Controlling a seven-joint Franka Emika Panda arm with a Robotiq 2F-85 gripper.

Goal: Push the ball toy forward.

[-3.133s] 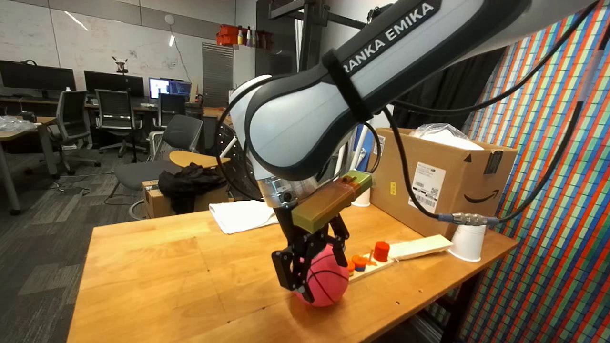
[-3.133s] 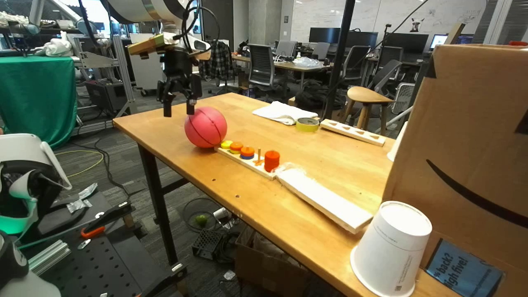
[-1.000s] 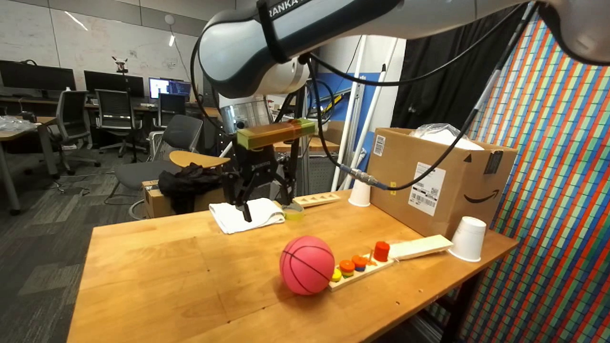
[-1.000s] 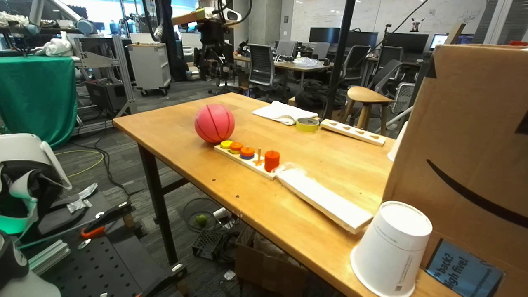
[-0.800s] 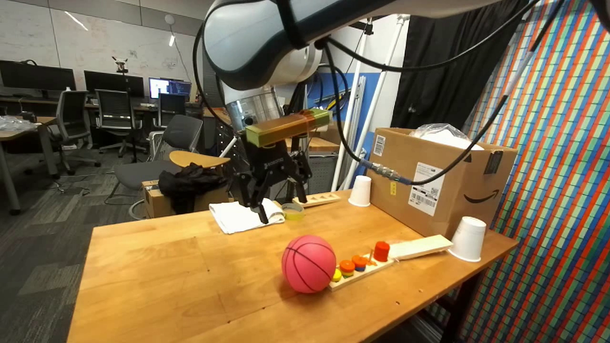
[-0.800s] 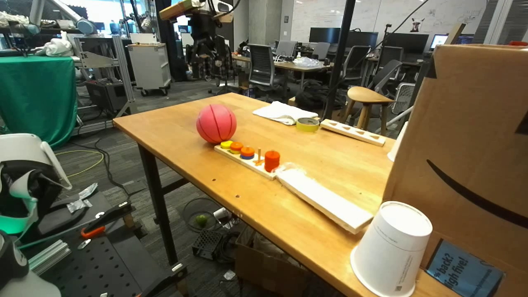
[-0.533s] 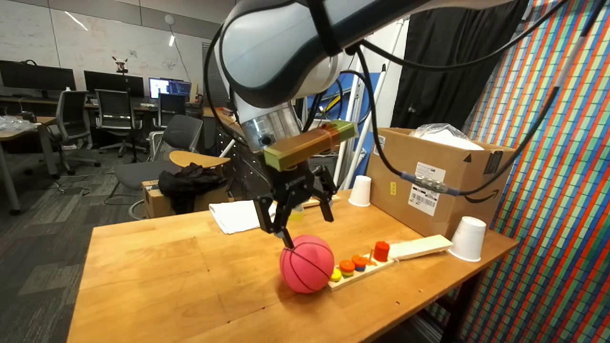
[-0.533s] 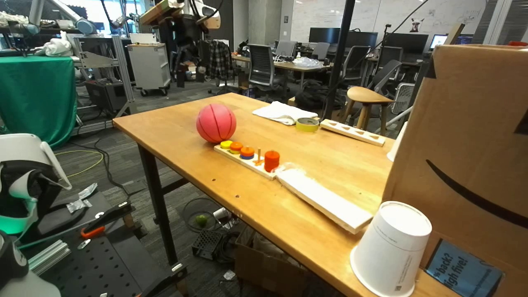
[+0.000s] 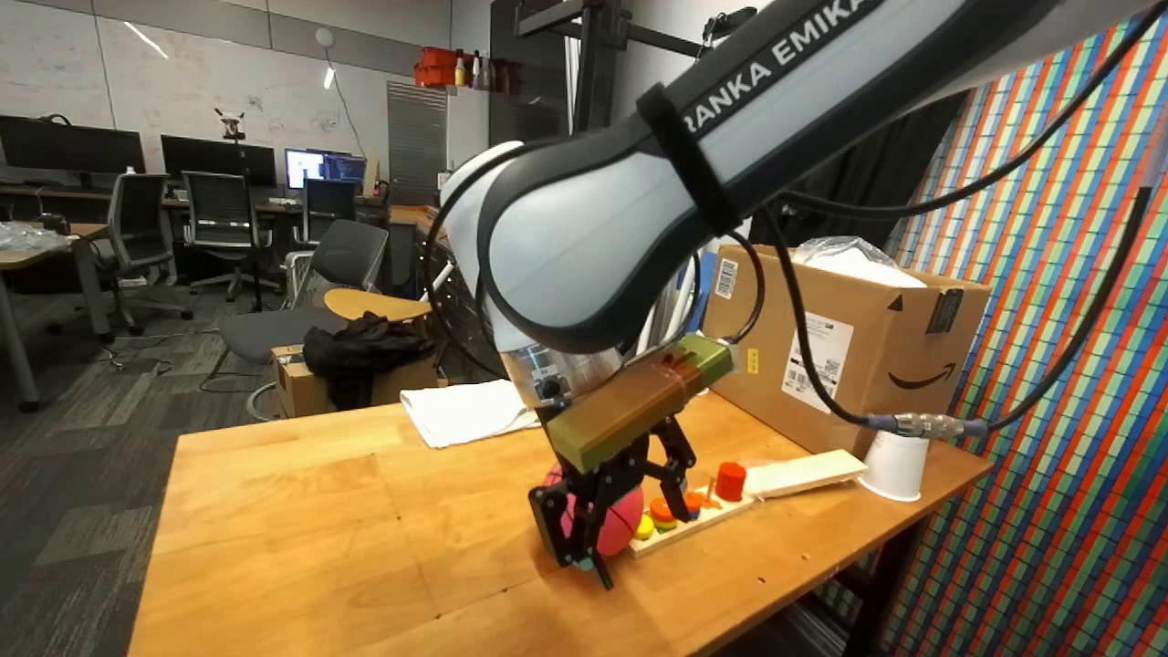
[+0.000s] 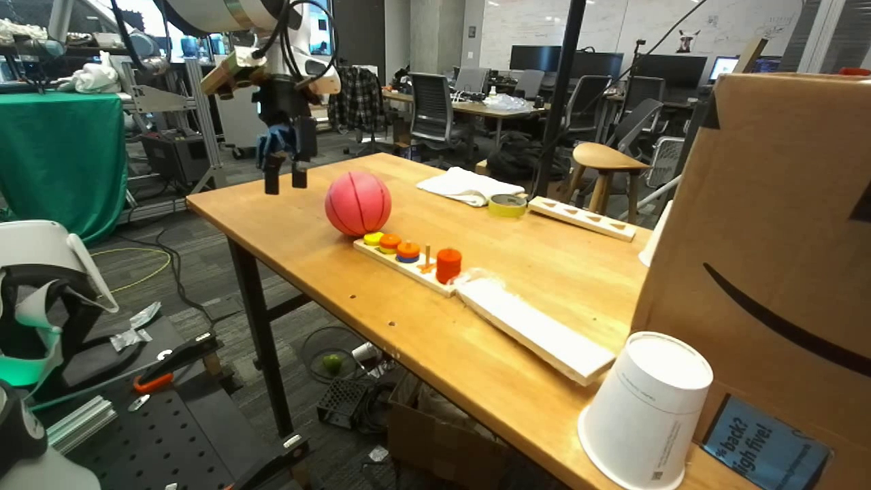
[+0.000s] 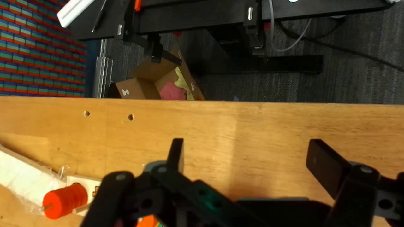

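The ball toy is a pink ball with black lines (image 10: 358,203). It rests on the wooden table (image 10: 286,231), against the end of a peg board. My gripper (image 10: 286,180) is black, open and empty, pointing down, low beside the ball with a gap between them in that exterior view. In an exterior view the gripper (image 9: 642,546) stands in front of the ball (image 9: 622,520) and partly hides it. In the wrist view the open gripper (image 11: 246,154) has only bare table between its fingertips, and the ball is out of view.
A peg board (image 10: 418,271) with coloured rings lies right of the ball, followed by a white plank (image 10: 534,330). White cups (image 10: 646,408) and a cardboard box (image 9: 839,356) stand beyond. A white towel (image 10: 469,186), yellow tape (image 10: 507,205) and a wooden rack (image 10: 582,218) lie along another edge.
The gripper was raised behind the ball one second ago, then crossed over it and came down on its other side. Since the earliest frames the ball has shifted slightly toward the towel side.
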